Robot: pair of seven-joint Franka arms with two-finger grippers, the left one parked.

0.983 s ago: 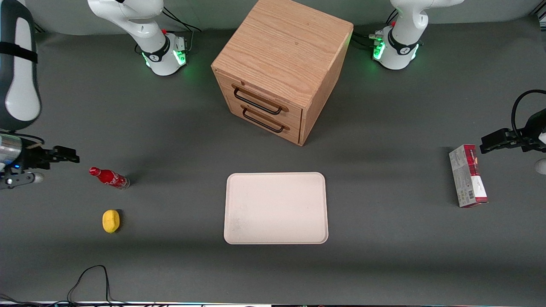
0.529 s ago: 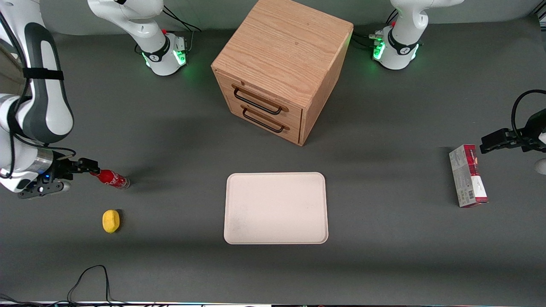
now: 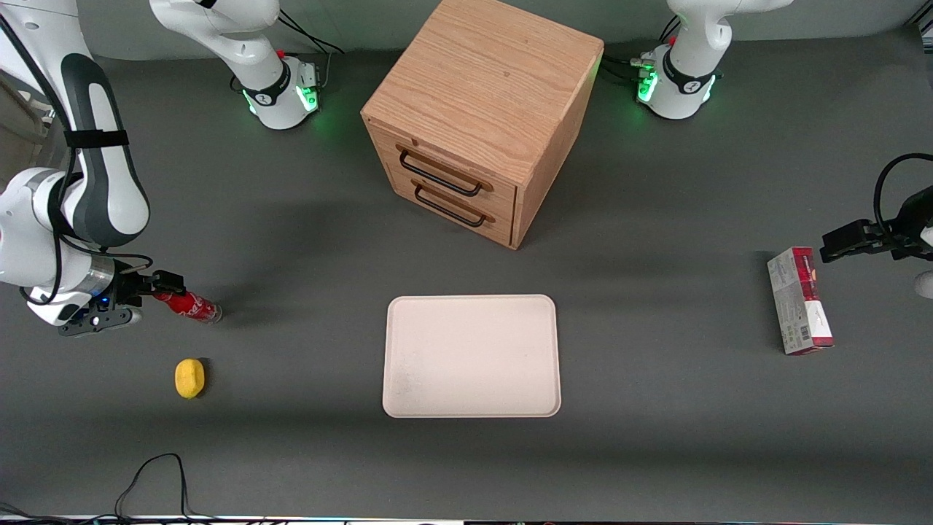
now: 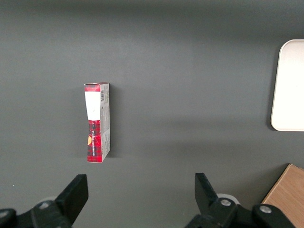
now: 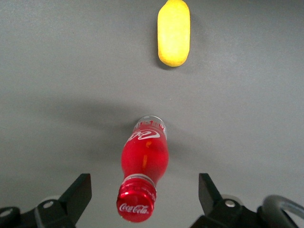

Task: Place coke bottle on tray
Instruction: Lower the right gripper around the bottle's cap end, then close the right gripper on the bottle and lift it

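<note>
Front view: over the last second the right arm's gripper has advanced from the left frame edge to the cap end of the small slim red coke bottle, which lies at centre left on the grey table; the approach appears nearly complete. The large cream-white rectangular tray, lower centre, holds nothing. The wooden two-drawer cabinet, upper centre, has both drawers closed. Right wrist view: the fingers are spread wide, holding nothing, with the bottle's cap between them; the yellow lemon-like object lies apart from it.
</note>
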